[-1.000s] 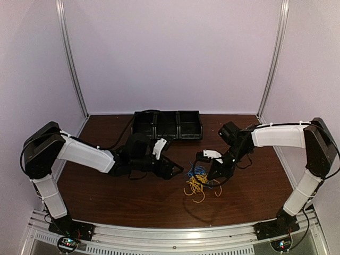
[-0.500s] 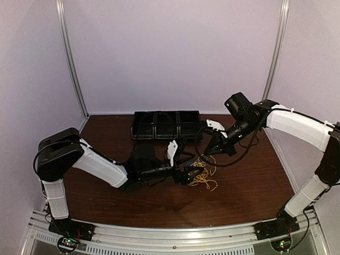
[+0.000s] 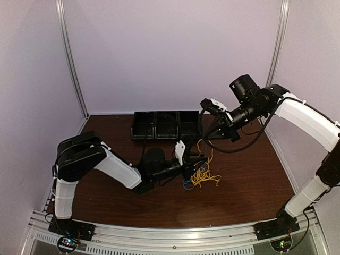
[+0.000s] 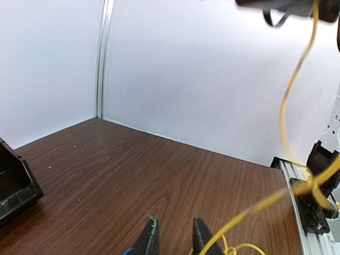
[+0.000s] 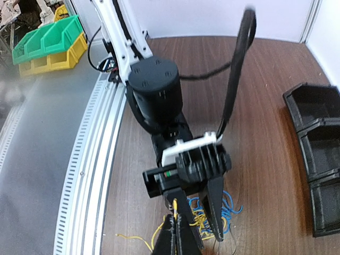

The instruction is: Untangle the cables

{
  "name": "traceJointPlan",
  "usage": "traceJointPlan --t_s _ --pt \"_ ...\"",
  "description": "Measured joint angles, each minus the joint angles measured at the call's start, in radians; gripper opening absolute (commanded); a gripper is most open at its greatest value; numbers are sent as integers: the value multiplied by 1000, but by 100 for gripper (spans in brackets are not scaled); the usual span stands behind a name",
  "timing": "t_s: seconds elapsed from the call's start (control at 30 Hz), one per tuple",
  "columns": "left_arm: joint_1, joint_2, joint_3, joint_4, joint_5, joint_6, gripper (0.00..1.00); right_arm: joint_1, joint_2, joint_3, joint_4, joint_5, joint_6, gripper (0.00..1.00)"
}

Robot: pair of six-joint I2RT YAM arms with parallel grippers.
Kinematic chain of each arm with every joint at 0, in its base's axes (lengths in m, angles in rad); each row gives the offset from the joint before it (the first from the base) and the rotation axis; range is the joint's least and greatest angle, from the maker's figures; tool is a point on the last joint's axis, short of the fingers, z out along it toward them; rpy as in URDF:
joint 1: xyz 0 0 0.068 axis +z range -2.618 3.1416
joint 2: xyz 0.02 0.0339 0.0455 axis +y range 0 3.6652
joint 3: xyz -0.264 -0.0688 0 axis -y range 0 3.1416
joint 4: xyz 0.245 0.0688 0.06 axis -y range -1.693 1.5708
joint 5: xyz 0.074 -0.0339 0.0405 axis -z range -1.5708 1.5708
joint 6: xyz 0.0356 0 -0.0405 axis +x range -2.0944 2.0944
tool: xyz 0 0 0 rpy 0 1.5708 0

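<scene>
The cables (image 3: 202,178) lie as a yellow and blue tangle near the table's middle. My right gripper (image 3: 209,136) hangs above them, shut on a yellow cable (image 5: 174,205) that runs slack down to the heap (image 5: 234,204). In the left wrist view that yellow strand (image 4: 284,106) crosses from top right to bottom. My left gripper (image 3: 194,165) lies low over the tangle. Its fingers (image 5: 210,241) straddle blue and yellow loops. Its jaws (image 4: 175,220) are narrowed but keep a gap, with bare wood showing between the tips. Thin dark strands (image 5: 234,247) trail from the heap.
A black tray with three compartments (image 3: 166,125) stands at the back of the table, just behind the tangle. The metal rail (image 5: 90,159) runs along the table's near edge. Green and yellow bins (image 5: 48,37) sit beyond it, off the table.
My right gripper has risen and moved back, lifting the yellow cable out of the heap. My left arm has reached right onto the tangle and its jaws have narrowed.
</scene>
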Motion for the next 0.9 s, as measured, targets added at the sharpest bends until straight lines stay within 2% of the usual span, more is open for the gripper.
traceJointPlan --t_s 0.17,0.37,0.53,0.8,0.9 --pt "0 21 -5 0 -10 2 19 0 -21 165 -11 -43 29 0" --pt "0 21 -61 1 -30 3 18 -2 -5 478 -45 -81 85 0" --pt "0 21 -99 3 -44 3 18 -79 -16 685 9 -181 190 0" --pt "0 22 -132 25 -66 6 21 -259 -14 735 77 -338 330 0" --pt "0 30 -145 24 -69 5 22 -323 -11 753 154 -410 426 0"
